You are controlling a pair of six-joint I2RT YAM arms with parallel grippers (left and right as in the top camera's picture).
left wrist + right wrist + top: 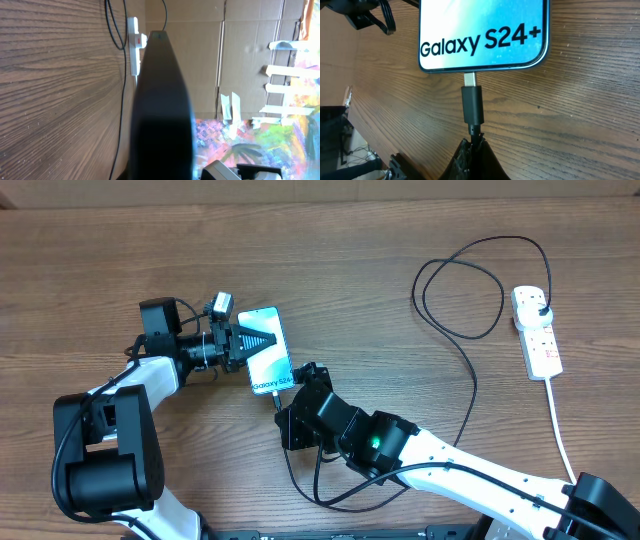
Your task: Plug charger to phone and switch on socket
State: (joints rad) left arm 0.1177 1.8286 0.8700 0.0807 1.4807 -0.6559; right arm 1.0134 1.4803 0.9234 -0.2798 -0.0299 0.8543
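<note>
Low over the wooden table [590,100], right claw [474,143] holds charger [472,106] against phone [480,30].

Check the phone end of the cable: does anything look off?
The thin black charger cable's plug tip sits at the bottom port of the slim blue-screened Galaxy phone, but bare metal shows between them, so it looks not fully seated.

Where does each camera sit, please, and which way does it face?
Overhead: above the table, facing down; shows both arms, left gripper on the phone, right gripper at its bottom edge.
Left wrist: looks along the held phone's dark edge across the table toward the socket.
Right wrist: looks past its shut fingertips at the charger tip meeting the phone's edge.
Shared: phone in all three; socket in overhead and left wrist.
</note>
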